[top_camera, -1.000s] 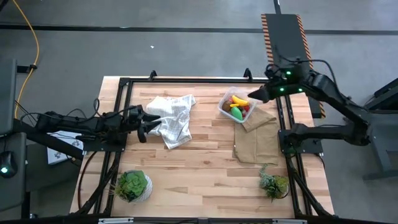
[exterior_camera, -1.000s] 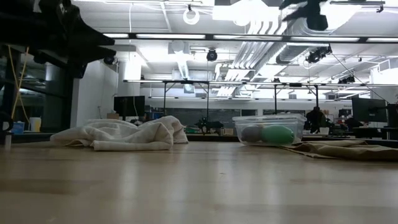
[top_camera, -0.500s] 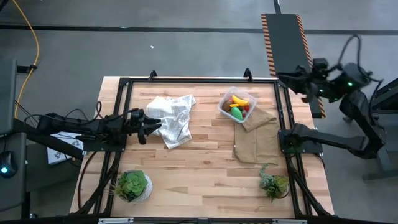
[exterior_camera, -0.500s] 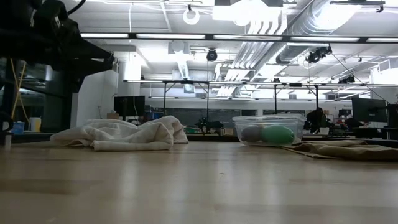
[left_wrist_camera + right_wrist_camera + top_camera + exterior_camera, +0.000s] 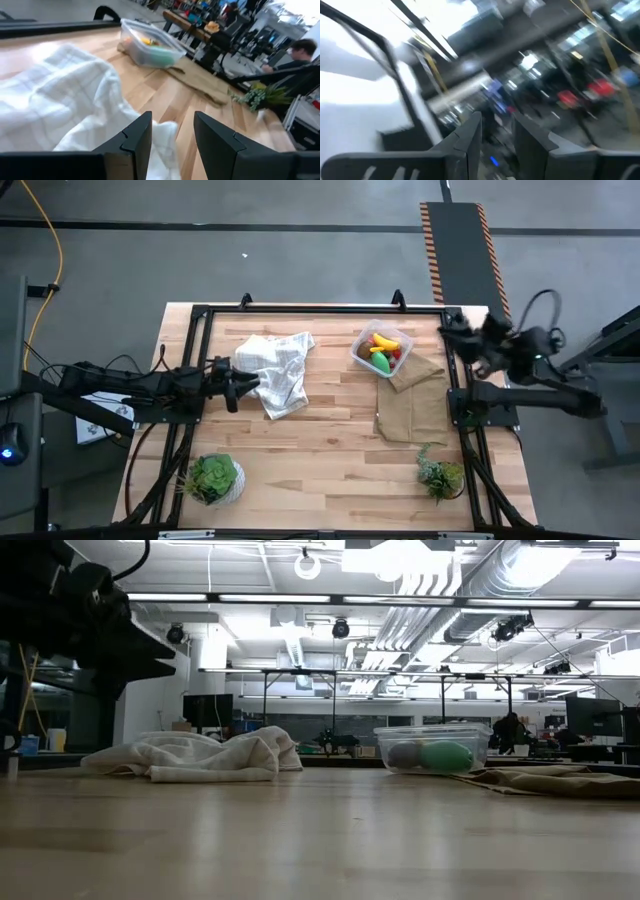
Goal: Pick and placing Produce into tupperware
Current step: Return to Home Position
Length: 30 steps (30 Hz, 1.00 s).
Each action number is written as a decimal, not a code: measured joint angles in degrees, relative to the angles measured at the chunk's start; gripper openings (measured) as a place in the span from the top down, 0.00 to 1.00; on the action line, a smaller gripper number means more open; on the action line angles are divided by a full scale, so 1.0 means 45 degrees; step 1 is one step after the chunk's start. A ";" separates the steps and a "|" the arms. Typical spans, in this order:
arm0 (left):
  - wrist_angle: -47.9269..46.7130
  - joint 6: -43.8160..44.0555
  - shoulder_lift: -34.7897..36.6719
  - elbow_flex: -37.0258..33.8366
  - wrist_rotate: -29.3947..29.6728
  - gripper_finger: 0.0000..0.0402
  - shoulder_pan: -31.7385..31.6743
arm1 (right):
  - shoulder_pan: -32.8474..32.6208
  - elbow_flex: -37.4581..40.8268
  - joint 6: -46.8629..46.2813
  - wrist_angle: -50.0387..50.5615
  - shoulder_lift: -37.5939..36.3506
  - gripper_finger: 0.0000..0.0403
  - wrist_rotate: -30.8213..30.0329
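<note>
The clear square tupperware [image 5: 382, 350] sits on the far corner of the flat brown cloth [image 5: 412, 405]. Inside lie a yellow banana [image 5: 386, 340], a green oval [image 5: 381, 362] and a small red berry [image 5: 396, 353]. The low view shows the tupperware [image 5: 432, 747] holding the green oval [image 5: 446, 756] and a brown ball [image 5: 403, 754]. My left gripper [image 5: 245, 385] hovers open at the near-left edge of the white checked cloth [image 5: 278, 370], touching nothing. In its wrist view the left gripper [image 5: 172, 132] shows a clear gap. My right gripper [image 5: 448, 328] is open at the table's right frame rail, away from the tupperware.
Two potted plants stand near the front edge, one left [image 5: 213, 477] and one right [image 5: 441, 476]. A black frame [image 5: 320, 310] rims the table. Bare wood [image 5: 330, 440] lies between the cloths and the plants. In the left wrist view a person [image 5: 300, 50] shows beyond the table.
My right arm has drawn back from above the tupperware, swinging out past the table's right edge, then moving high over the right frame rail. In the low view my left arm has sunk a little. The produce and tupperware have stayed put.
</note>
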State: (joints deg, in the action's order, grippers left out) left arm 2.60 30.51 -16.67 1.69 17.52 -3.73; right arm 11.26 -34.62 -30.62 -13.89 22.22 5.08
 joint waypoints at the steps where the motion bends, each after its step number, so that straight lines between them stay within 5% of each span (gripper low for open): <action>1: -0.0177 0.0055 0.0000 0.0000 0.0000 0.67 0.0000 | -0.0528 0.0131 0.0344 0.0563 -0.0054 0.76 -0.0726; 6: -0.0569 0.0139 -0.0005 0.0000 -0.0001 0.67 0.0000 | -0.3106 0.0332 0.2517 0.1654 0.0259 0.76 -0.3977; 12: -0.0571 -0.0403 -0.0005 0.0000 0.0019 0.67 0.0000 | -0.5096 0.1581 0.3558 0.1250 0.0267 0.76 -0.6239; 30: -0.0571 -0.0938 -0.0015 0.0000 -0.0126 0.67 0.0000 | -0.5507 0.5160 0.3715 0.0556 -0.3490 0.76 -0.6930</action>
State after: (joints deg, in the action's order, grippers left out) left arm 0.03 26.29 -16.73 1.69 16.95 -3.73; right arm -13.52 -11.40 -13.90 -11.39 6.51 -26.10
